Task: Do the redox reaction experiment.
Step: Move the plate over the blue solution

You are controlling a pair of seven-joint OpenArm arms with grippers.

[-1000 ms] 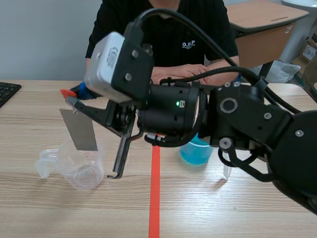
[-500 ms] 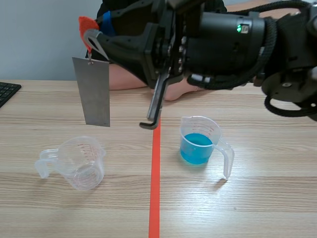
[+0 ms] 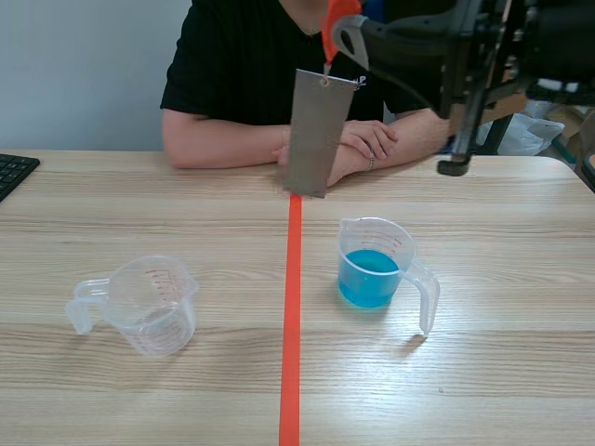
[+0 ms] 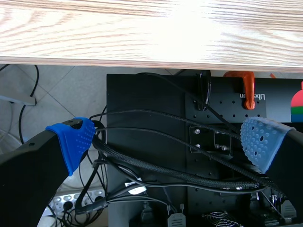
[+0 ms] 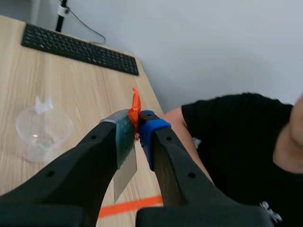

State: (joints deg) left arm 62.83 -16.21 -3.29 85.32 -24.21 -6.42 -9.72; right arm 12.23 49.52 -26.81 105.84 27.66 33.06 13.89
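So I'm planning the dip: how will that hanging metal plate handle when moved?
The plate looks flat and unbent, so probably stiff. It dangles from an orange tab in the right gripper and hangs tilted, so it will likely swing. Thin sheet, so probably light.

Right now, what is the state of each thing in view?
Flat grey metal plate: hanging from an orange tag.
Left clear plastic measuring cup: upright, empty.
Right clear plastic measuring cup: upright, partly filled with blue liquid.
Right jaws: shut on orange tag.
Left jaws: open, empty.
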